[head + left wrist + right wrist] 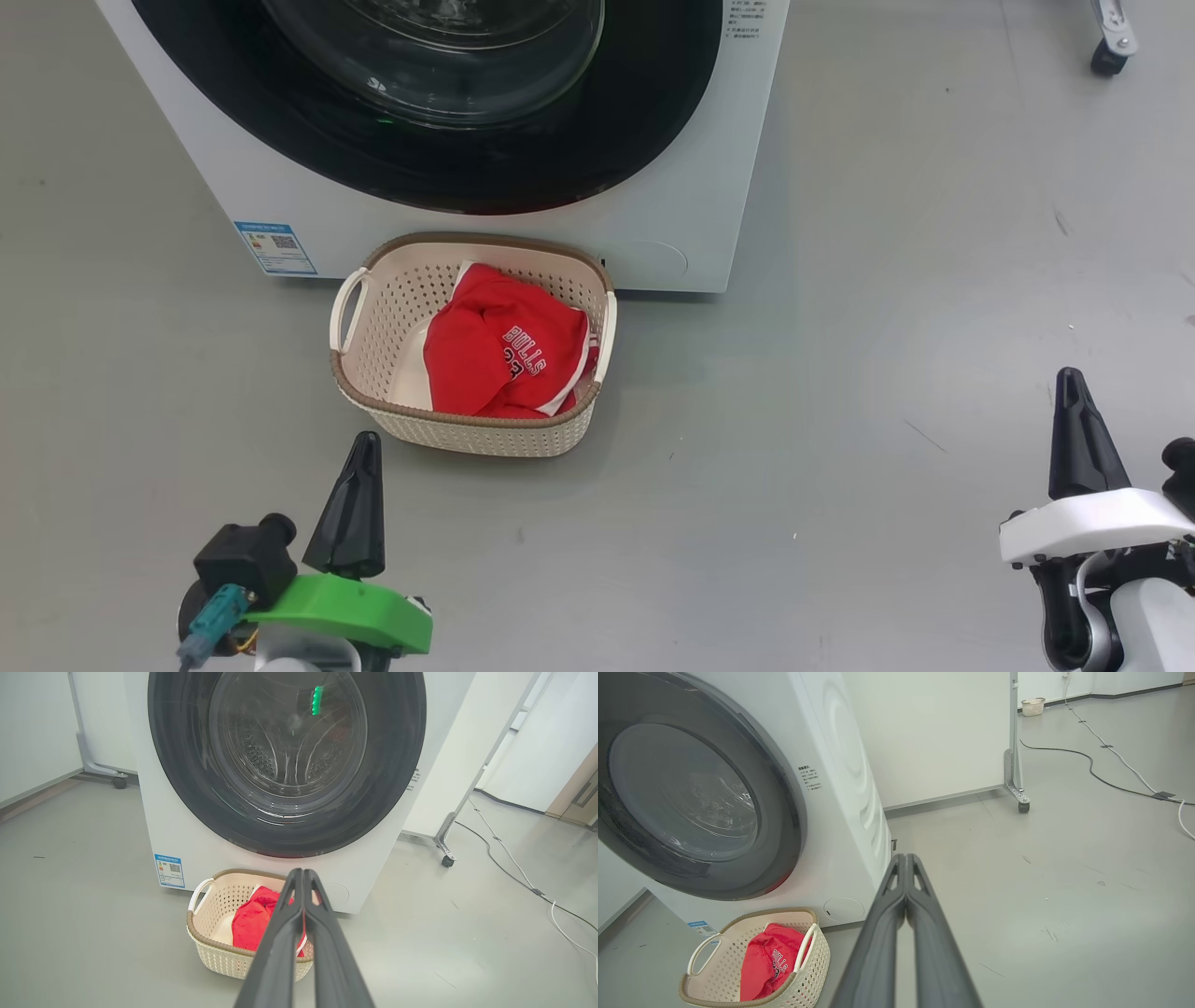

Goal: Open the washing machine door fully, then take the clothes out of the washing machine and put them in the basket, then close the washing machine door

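The white washing machine (448,233) (187,830) (840,788) stands ahead with its round black-rimmed door (429,140) (397,765) (784,826) shut against the front. On the floor just before it sits the cream basket (373,308) (210,947) (719,975), holding the red clothes (499,350) (252,919) (768,961) with "BULLS" lettering. My left gripper (364,443) (302,872) hangs shut and empty just in front of the basket's near left corner. Far to the right, my right gripper (1067,378) (906,857) is shut and empty over bare floor.
A wheeled frame leg (446,854) (1017,798) stands right of the washer, and cables (514,868) (1111,770) run across the floor beyond it. Another caster (1109,56) shows left of the washer. A small basket (1032,706) sits by the far wall.
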You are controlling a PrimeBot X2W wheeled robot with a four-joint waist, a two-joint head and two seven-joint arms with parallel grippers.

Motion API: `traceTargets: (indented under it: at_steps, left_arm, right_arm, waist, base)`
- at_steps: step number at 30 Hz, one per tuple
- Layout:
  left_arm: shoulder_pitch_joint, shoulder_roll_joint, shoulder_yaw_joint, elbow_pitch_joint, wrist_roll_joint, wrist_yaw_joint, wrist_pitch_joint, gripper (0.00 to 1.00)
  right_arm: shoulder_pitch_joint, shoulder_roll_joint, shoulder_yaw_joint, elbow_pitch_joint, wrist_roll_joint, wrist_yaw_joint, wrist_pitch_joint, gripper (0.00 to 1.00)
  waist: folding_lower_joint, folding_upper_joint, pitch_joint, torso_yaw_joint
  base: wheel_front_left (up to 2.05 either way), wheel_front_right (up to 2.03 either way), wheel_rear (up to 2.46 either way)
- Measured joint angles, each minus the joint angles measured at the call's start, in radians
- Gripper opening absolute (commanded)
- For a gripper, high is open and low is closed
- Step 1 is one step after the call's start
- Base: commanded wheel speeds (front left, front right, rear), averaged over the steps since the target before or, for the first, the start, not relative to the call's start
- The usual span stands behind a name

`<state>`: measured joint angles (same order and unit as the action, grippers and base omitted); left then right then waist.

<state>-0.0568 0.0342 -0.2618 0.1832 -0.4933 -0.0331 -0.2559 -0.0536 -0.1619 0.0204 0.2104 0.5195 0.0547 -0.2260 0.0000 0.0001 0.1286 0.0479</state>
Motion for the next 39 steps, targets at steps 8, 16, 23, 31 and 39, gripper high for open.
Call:
traceTargets:
  at_steps: [8,16,23,31,39]
  left_arm:
    - [0.001,0.0,0.015,-0.003,-0.099,-0.007,0.018,0.0]
    - [0.001,0.0,0.036,-0.003,-0.176,-0.008,0.043,0.0]
    - [0.001,0.006,0.055,-0.003,-0.26,-0.009,0.063,0.0]
    - [0.001,0.012,0.07,-0.001,-0.351,-0.017,0.086,0.0]
    - [0.001,0.017,0.09,0.004,-0.431,-0.021,0.107,0.0]
  right_arm:
    - [0.0,0.007,-0.008,0.005,0.087,0.006,0.02,0.0]
    - [0.0,0.016,-0.02,0.009,0.161,0.006,0.049,0.0]
    - [0.0,0.026,-0.033,0.016,0.235,0.015,0.072,0.0]
    - [-0.001,0.035,-0.043,0.021,0.31,0.016,0.099,0.0]
    - [-0.001,0.042,-0.054,0.025,0.388,0.023,0.123,0.0]
  waist:
    - [0.0,0.0,-0.01,-0.004]
    - [0.0,0.0,-0.019,-0.008]
    - [0.0,0.0,-0.028,-0.012]
    - [0.0,0.0,-0.037,-0.015]
    - [0.0,0.0,-0.046,-0.019]
  base:
    - [0.0,0.0,0.0]
    - [0.0,0.0,0.0]
    - [0.0,0.0,0.0]
    - [0.0,0.0,0.0]
    - [0.0,0.0,0.0]
